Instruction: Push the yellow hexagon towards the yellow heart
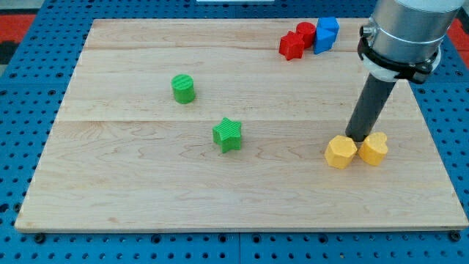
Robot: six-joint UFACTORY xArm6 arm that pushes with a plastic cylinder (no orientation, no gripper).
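Yellow hexagon touches yellow heart, my tip just behind both.

Yellow hexagon touching yellow heart, my tip just behind both

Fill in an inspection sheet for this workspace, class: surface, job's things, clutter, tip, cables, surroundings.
Surface: wooden board, flat.
Job's things: yellow hexagon and yellow heart side by side, apparently touching, near the view's right.
Clutter: green cylinder, green star; red blocks and blue blocks clustered at the view's top.
Tip: my tip just behind the gap between both yellow blocks.
Cables: nothing seen.
Surroundings: blue pegboard.
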